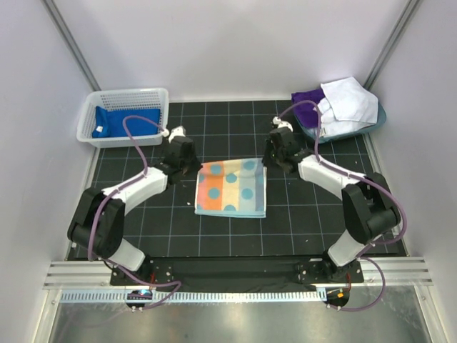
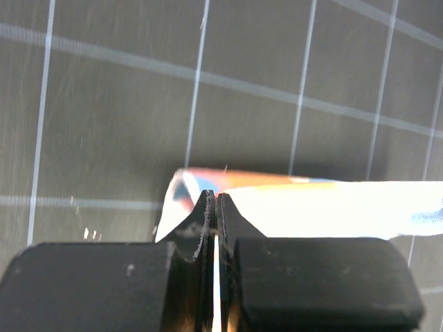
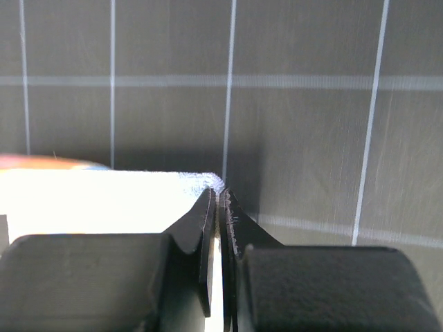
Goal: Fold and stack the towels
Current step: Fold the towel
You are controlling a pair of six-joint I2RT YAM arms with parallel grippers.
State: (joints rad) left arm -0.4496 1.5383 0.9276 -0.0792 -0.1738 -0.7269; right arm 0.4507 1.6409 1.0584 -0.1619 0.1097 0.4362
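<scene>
Beyond dotted towel (image 1: 230,188): basket (image 1: 132,93) (left), tub (image 1: 379,118)

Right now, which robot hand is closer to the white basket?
Left. The left gripper pinches one far corner of the dotted towel, close to the white basket. The right gripper pinches the other far corner, across the towel and nearer the teal tub.

Both arms forward and low; left tool (image 2: 212,199), right tool (image 3: 217,196) closed.

Soft cloth towel (image 1: 231,187), matt black mat (image 1: 214,121), white plastic mesh basket (image 1: 132,93)
</scene>
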